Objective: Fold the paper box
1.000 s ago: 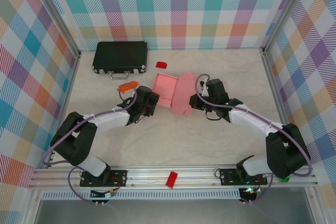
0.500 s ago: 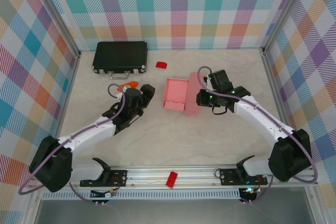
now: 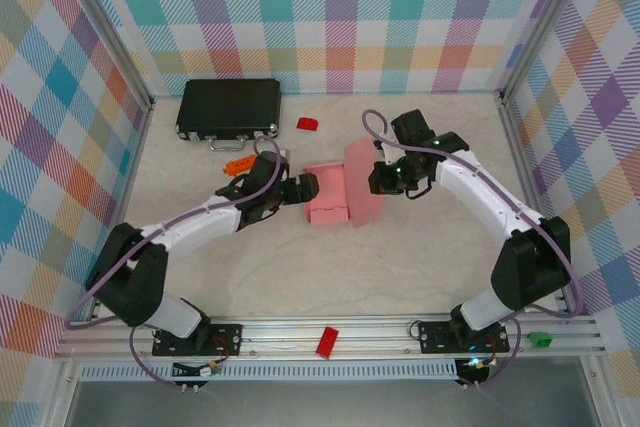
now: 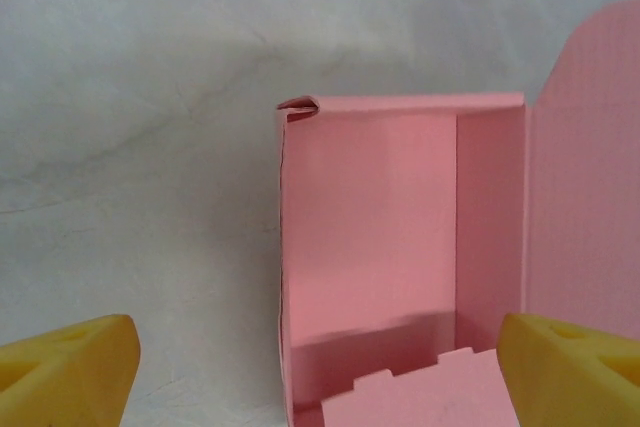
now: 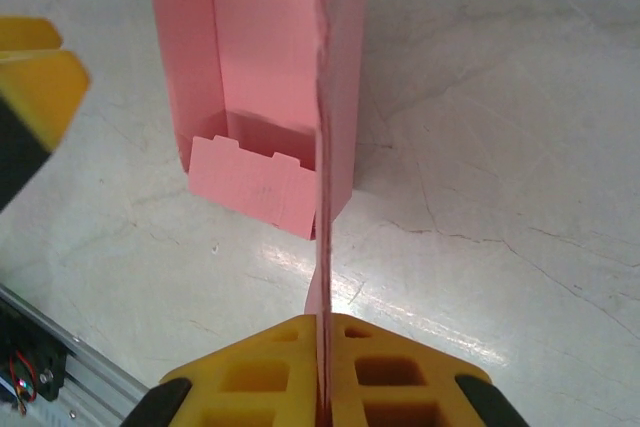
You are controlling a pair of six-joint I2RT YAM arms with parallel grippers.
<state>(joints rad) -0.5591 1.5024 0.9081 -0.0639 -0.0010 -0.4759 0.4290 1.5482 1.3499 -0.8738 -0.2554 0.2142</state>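
Pink paper box point(image 3: 327, 197) sits near the middle of the tabletop point(image 3: 420, 257) as an open tray with its lid flap standing along the right side. In the left wrist view the tray's point(image 4: 370, 247) floor and walls are plain to see, with a notched tab folded in at the near end. In the right wrist view the flap point(image 5: 335, 67) rises edge-on from the tray.

The right pincer point(image 3: 379, 179) is clamped on the flap's free edge, its yellow fingers point(image 5: 250, 377) pressed together on the card. A second ago it gripped that flap lower and nearer the arms, with the flap already raised; now the flap is lifted higher.

The left pincer point(image 3: 303, 190) stands with its jaws wide apart just beside the tray's left wall, gripping nothing; its yellow fingertips point(image 4: 70, 367) flank the tray's near end. A second ago it was against that same side, half a second ago it had drawn back, and now it has returned.

A black case point(image 3: 229, 108) and a small red block point(image 3: 307, 124) lie unmoved at the far side.
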